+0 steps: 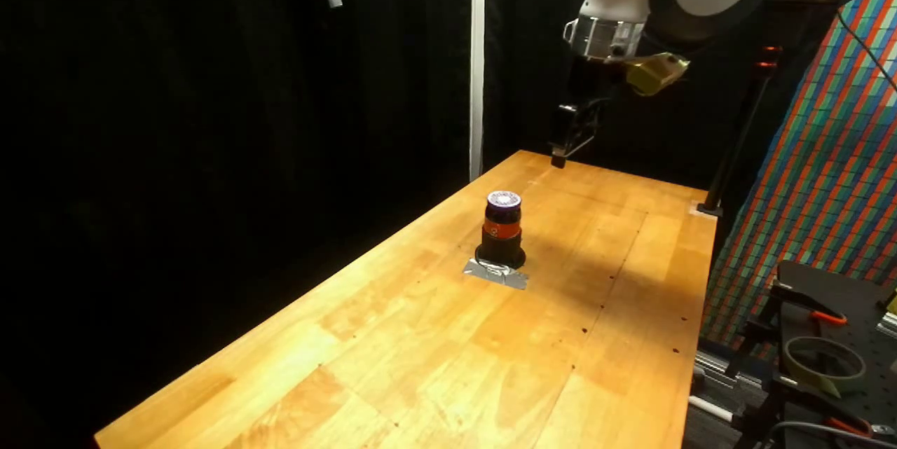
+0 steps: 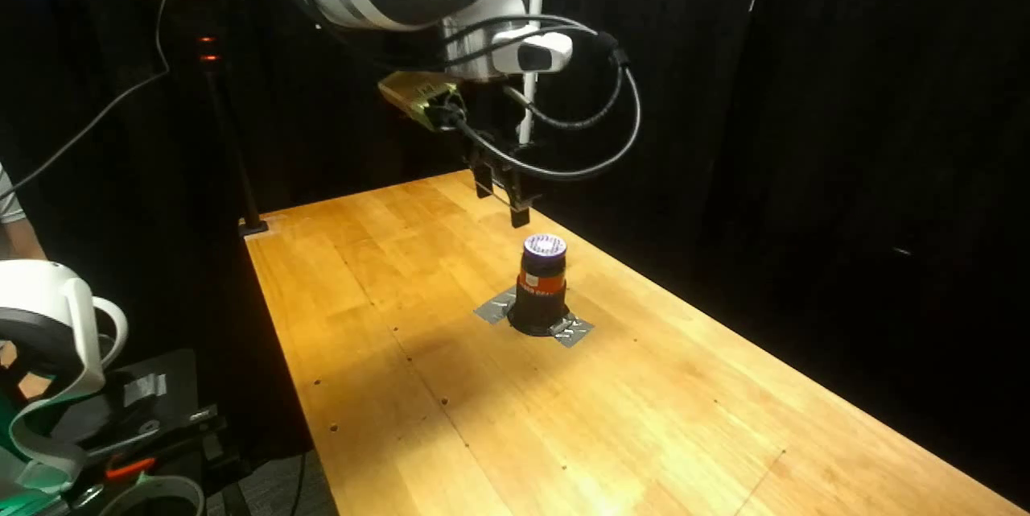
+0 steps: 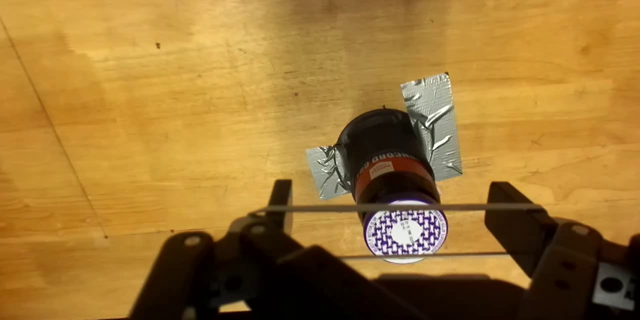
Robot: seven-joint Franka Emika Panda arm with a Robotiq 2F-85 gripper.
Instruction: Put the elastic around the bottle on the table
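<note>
The bottle (image 1: 502,230) stands upright on the wooden table (image 1: 420,365) in both exterior views (image 2: 541,281). It is dark, with a red-orange band and a white and purple patterned lid. Its lower part sits in a dark base. In the wrist view the bottle (image 3: 395,172) shows from above, between and beyond the fingers. My gripper (image 3: 395,205) is open, above the bottle and apart from it, and also shows in an exterior view (image 2: 501,200). The elastic (image 3: 325,208) is stretched around both spread fingers as two strands, which cross in front of the lid in the wrist view.
Silver tape (image 3: 435,128) holds the dark base to the table on two sides. A thin black post (image 1: 736,127) stands at the table's far corner. A cable (image 2: 583,172) loops beside the wrist. A dark side cart (image 1: 834,337) with a tape roll stands beside the table.
</note>
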